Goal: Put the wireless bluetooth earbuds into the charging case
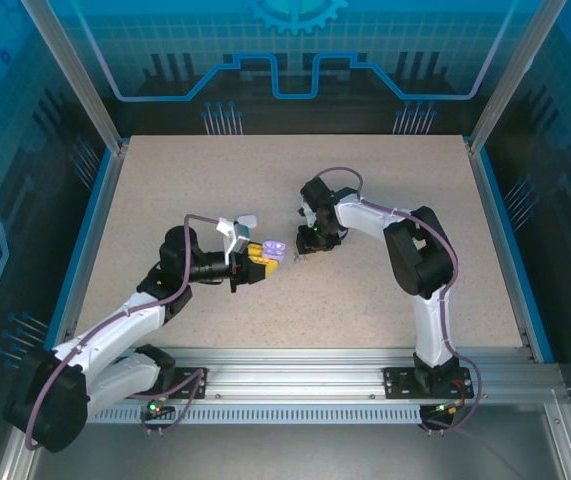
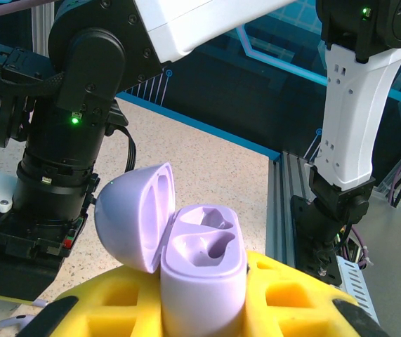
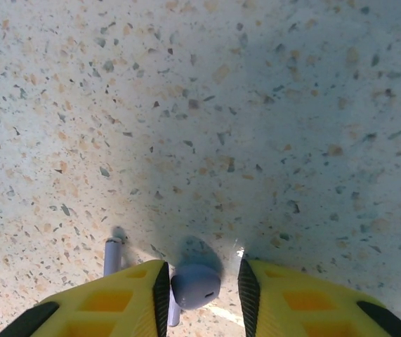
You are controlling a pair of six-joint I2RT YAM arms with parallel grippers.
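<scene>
The lavender charging case (image 2: 204, 277) stands upright between my left gripper's (image 2: 204, 309) yellow fingers (image 2: 305, 298), which are shut on it. Its lid (image 2: 131, 214) is swung open and both sockets are bare. From above, the case (image 1: 273, 249) is held well above the table at the centre. My right gripper (image 1: 309, 243) points straight down beside it. Between its open fingers lies one pale-lavender earbud (image 3: 195, 286), touching the left pad (image 3: 161, 295) and apart from the right one. A second earbud's stem (image 3: 112, 255) lies just outside the left finger.
The right arm's wrist (image 2: 45, 175) hangs close to the left of the open lid. The speckled table (image 1: 265, 190) is bordered by a blue rim, with an aluminium rail (image 1: 295, 370) along the near edge.
</scene>
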